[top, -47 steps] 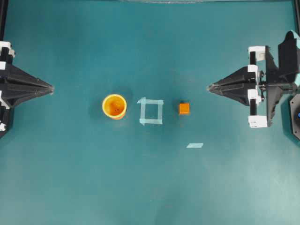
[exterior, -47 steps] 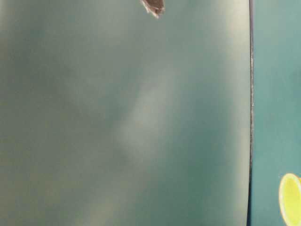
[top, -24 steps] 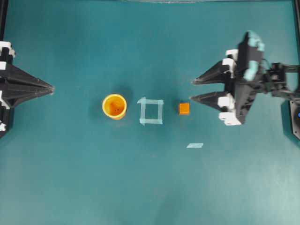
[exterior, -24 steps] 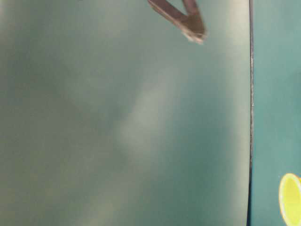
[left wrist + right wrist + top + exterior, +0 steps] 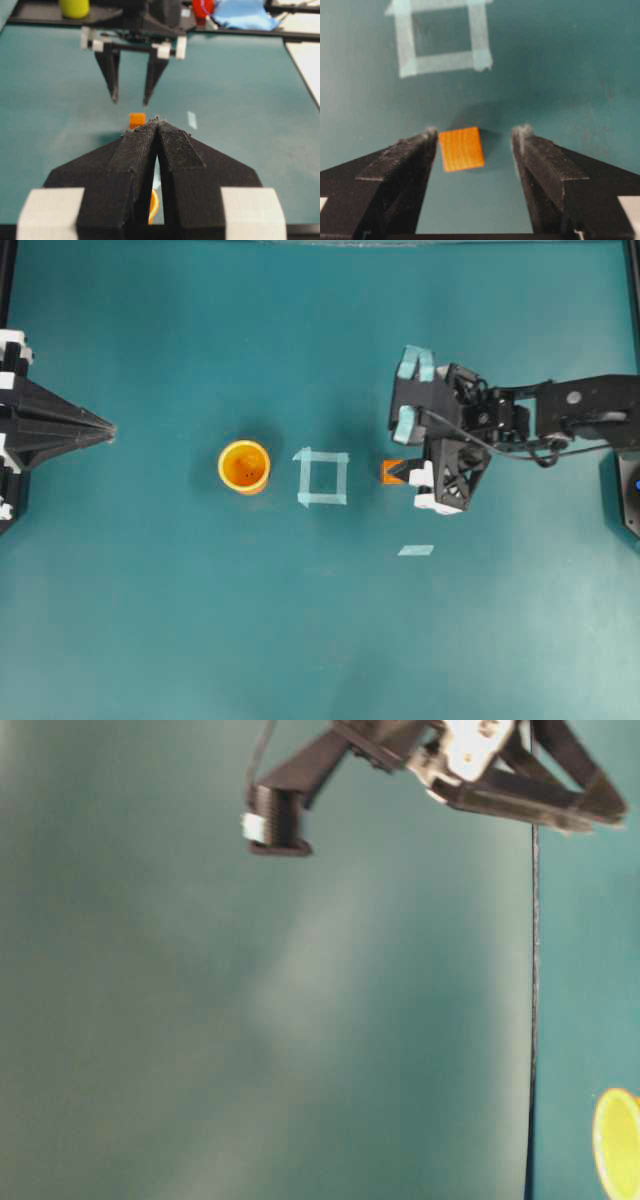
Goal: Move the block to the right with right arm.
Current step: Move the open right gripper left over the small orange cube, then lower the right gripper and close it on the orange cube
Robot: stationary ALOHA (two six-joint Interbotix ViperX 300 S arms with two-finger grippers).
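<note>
On my worktop (image 5: 150, 620): one orange block (image 5: 389, 471), one orange-yellow cup (image 5: 244, 467), one square outlined in pale tape (image 5: 322, 478), and one loose tape strip (image 5: 415, 550). Two claws are mine, the left claw (image 5: 108, 428) and the right claw (image 5: 475, 137).

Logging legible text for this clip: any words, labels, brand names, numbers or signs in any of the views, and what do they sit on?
None can be read in any view.
The block: plain orange faces, no marking.
The cup: no print visible.
The tape square and tape strip: blank.
The right gripper and left gripper: white and teal pads, no lettering visible.
</note>
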